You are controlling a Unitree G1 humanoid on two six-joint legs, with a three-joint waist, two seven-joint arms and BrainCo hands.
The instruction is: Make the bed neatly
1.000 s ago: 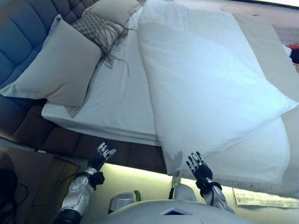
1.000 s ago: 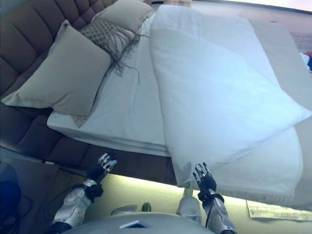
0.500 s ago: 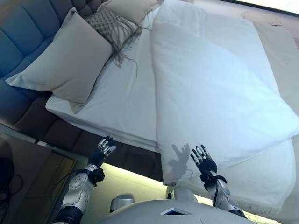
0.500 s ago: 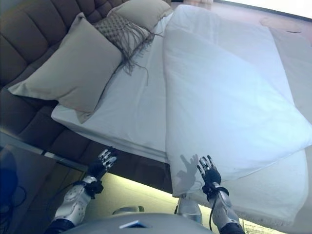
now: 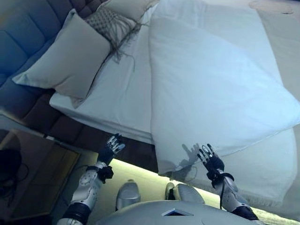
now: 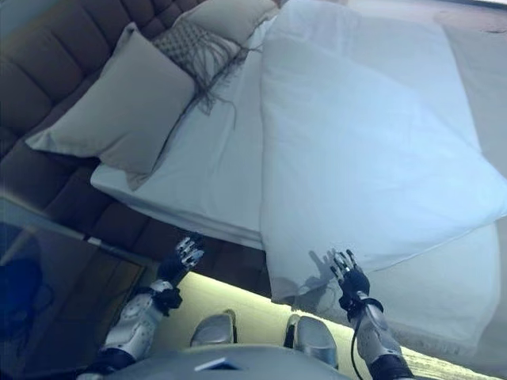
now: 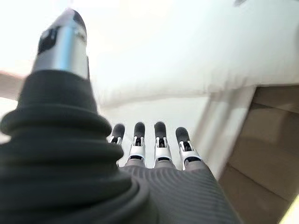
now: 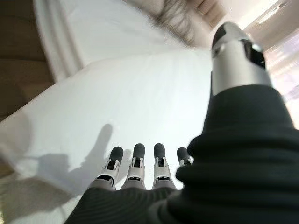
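Observation:
A white duvet (image 5: 211,89) lies folded over on the right part of the bed, its near corner hanging over the bed's near edge. The white sheet (image 5: 117,93) is bare on the left. A large grey pillow (image 5: 70,56), a fringed patterned cushion (image 5: 110,26) and another pillow (image 5: 126,5) lean at the dark tufted headboard (image 5: 18,37). My right hand (image 5: 211,161) is open just before the duvet's near corner, apart from it; it also shows in the right wrist view (image 8: 140,163). My left hand (image 5: 111,147) is open below the mattress edge, empty; it also shows in the left wrist view (image 7: 154,149).
A dark bedside table (image 5: 33,178) stands at the lower left. The bed's dark base (image 5: 93,138) runs along the near side with a lit strip of floor (image 5: 136,171) below it. A beige cover (image 5: 281,42) lies on the bed's far right.
Both hands have risen a little toward the bed's near edge; the right hand is farther from the duvet corner. The camera has shifted, so the whole scene sits differently.

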